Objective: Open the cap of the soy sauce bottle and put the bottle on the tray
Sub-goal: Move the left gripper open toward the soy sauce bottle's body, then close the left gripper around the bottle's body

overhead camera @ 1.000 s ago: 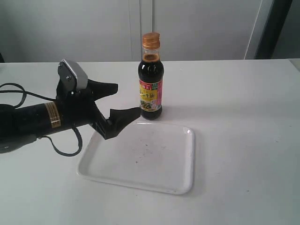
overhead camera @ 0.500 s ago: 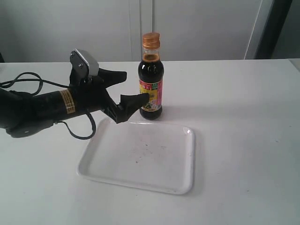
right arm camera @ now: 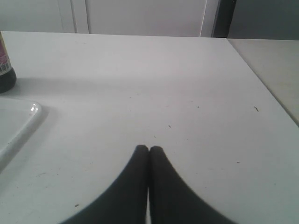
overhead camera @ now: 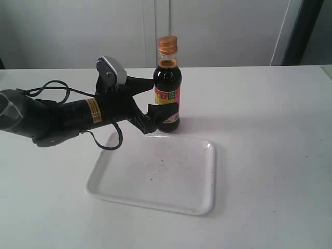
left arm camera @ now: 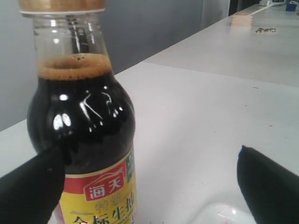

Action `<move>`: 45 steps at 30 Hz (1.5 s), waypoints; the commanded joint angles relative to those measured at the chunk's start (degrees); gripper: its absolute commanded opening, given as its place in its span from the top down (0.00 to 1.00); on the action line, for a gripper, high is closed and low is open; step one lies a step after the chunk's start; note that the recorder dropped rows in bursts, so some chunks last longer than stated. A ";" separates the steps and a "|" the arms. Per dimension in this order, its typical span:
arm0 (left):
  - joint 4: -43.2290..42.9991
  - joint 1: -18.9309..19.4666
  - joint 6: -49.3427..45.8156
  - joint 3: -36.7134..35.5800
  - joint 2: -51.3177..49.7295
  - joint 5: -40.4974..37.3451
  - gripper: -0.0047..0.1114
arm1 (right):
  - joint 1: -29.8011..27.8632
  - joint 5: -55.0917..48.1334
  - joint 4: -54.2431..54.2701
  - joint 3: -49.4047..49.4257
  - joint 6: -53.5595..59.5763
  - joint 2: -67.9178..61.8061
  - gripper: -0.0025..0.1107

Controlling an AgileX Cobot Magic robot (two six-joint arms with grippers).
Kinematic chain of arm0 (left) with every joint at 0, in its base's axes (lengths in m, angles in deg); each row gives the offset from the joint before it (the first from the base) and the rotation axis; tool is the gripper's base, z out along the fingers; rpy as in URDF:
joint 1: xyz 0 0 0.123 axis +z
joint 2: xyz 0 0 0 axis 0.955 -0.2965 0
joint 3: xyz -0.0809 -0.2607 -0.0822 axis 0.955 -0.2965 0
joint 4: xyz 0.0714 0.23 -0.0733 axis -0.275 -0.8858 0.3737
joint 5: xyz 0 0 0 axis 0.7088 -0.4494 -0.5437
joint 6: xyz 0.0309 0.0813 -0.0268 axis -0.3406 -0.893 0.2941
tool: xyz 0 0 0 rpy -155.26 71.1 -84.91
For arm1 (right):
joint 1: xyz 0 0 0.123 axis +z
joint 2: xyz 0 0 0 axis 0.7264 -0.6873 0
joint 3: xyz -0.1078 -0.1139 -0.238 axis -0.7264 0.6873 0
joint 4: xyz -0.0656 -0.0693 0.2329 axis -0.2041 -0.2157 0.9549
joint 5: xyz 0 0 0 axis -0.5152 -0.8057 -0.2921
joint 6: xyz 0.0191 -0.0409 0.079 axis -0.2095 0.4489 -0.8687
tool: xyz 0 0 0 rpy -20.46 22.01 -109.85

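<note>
The soy sauce bottle [overhead camera: 167, 88] stands upright on the white table [overhead camera: 270, 129] just beyond the far rim of the tray [overhead camera: 176, 176], not on it, its orange-gold cap [overhead camera: 167, 44] closed. The left gripper [overhead camera: 158, 97] reaches in level over the tray's far left corner, jaws spread wide around the bottle's body. One black finger [overhead camera: 161, 111] crosses in front of the label, the other sits behind. Seen from the left wrist, the bottle lies close against one finger [left arm camera: 28, 186] and well clear of the other, not gripped. The right gripper [right arm camera: 149, 151], jaws pressed together on nothing, hovers low over bare table well apart from the tray.
</note>
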 commanded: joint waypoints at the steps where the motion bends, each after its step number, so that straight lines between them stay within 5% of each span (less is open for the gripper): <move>1: 0.33 -0.21 0.79 2.91 -2.02 0.40 0.05 | -0.26 0.18 -0.17 0.31 -0.20 0.35 0.98; 45: 7.17 -0.21 2.23 18.78 -14.22 0.40 0.05 | -0.26 0.18 -0.17 0.31 -1.05 0.35 0.98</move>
